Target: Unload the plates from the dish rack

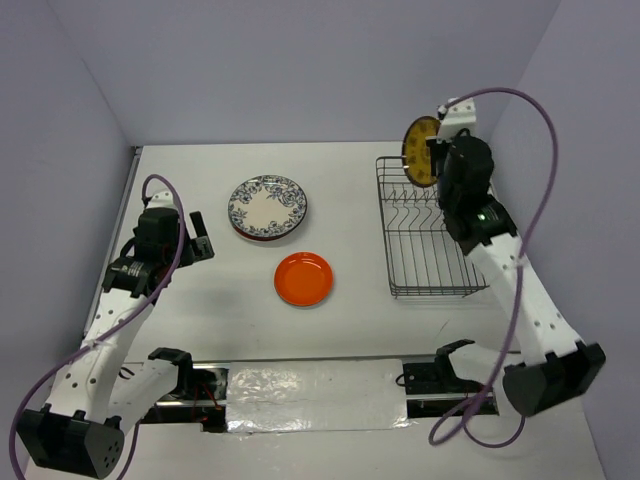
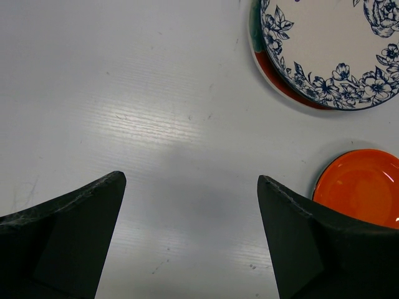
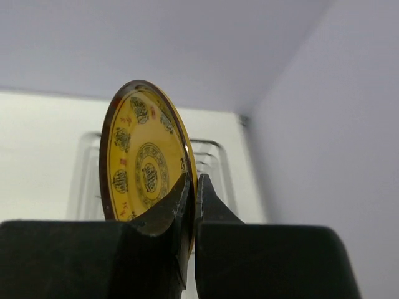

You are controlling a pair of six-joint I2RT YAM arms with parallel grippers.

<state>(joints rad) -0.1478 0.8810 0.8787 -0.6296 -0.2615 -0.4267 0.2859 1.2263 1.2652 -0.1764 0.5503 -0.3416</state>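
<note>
My right gripper (image 1: 436, 160) is shut on the rim of the small yellow patterned plate (image 1: 420, 150), holding it upright above the far end of the dark wire dish rack (image 1: 428, 232); in the right wrist view the plate (image 3: 142, 159) is seen at a slant between the fingers (image 3: 194, 187). The rack holds no other plates. The white plate with blue floral rim (image 1: 267, 205) lies on a stack on the table, a red rim showing under it (image 2: 280, 78). A small orange plate (image 1: 303, 278) lies flat in front of it. My left gripper (image 1: 196, 245) is open and empty over bare table, left of the plates.
Purple walls close in the back and both sides. The rack sits close to the right wall. A foil-covered strip (image 1: 310, 395) runs along the near edge between the arm bases.
</note>
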